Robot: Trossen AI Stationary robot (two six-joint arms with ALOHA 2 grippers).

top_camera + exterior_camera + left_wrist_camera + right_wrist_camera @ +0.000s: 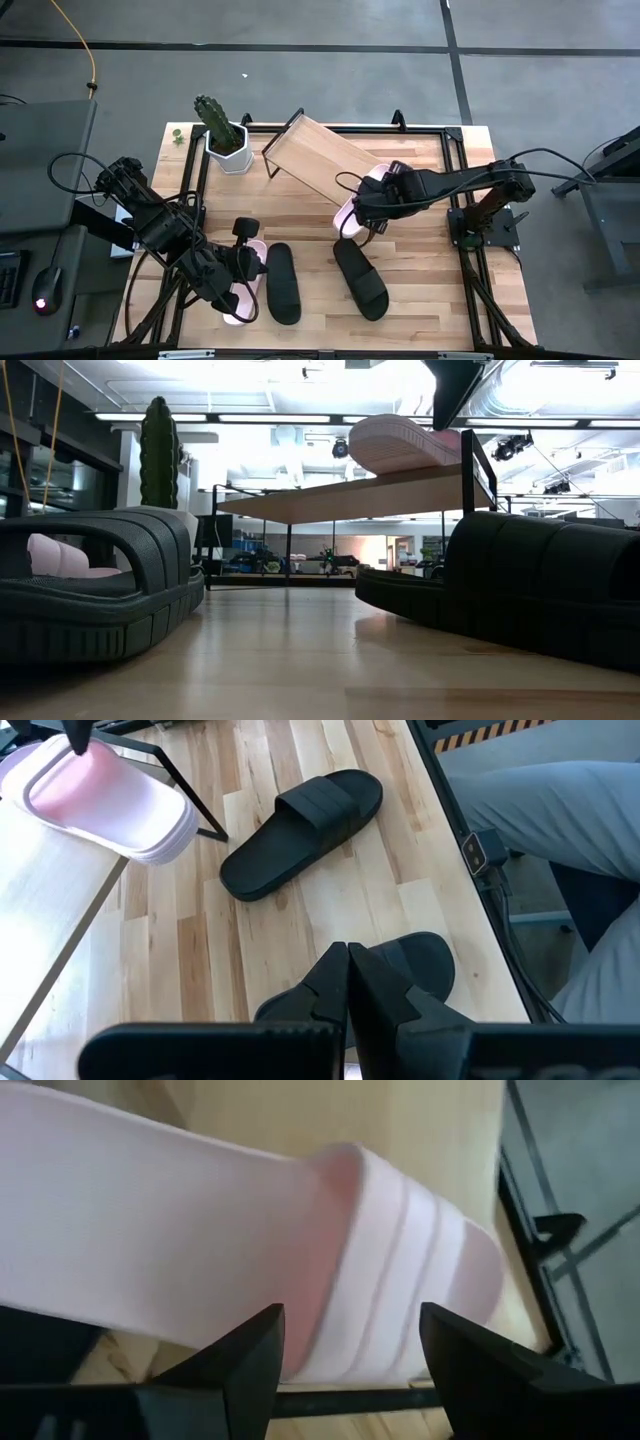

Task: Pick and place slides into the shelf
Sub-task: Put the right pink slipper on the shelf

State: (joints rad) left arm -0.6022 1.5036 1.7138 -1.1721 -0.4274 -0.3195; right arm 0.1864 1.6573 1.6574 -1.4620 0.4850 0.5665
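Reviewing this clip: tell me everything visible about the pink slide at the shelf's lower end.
The pink slide is a pale pink open-toe sandal with a wide strap and whitish ribbed sole edges, foam-like in look. It lies on the lower right end of the slanted wooden shelf, its sole edge showing side-on in the low view. The right gripper is over it, fingers open, one on each side of the strap.

One slide (356, 205) lies on the shelf's (310, 155) right end — three others (283, 283) in front on the table (420, 300).
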